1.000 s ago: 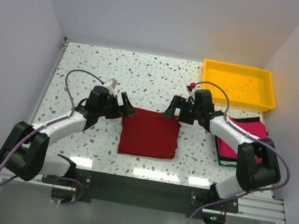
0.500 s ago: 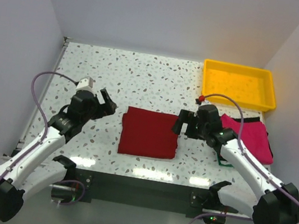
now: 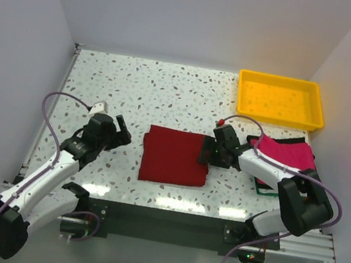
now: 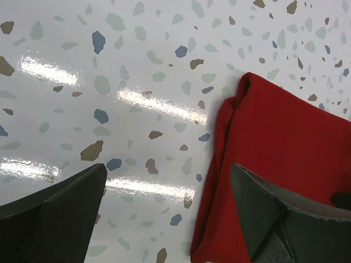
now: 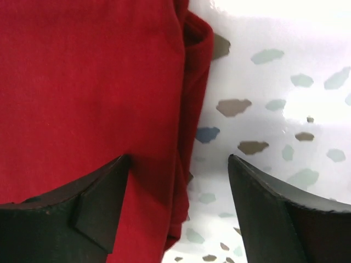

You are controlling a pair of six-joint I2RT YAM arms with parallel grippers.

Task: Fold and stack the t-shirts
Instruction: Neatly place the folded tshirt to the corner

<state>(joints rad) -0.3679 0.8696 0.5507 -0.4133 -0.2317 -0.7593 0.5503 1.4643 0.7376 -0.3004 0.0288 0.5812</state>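
Red shirt (image 3: pixel 175 157): folded flat, centre of frame.
Feel: light, limp; layers likely slip apart.
Hold: pinch every layer at right edge.
Right gripper (image 5: pixel 178 164): jaws apart astride that edge, nothing clamped.
Left gripper (image 3: pixel 121 131): spread wide, empty, left of shirt.

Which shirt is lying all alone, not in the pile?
The dark red t-shirt, folded flat in the middle. The other shirts sit stacked at the right, with the pink t-shirt on top.
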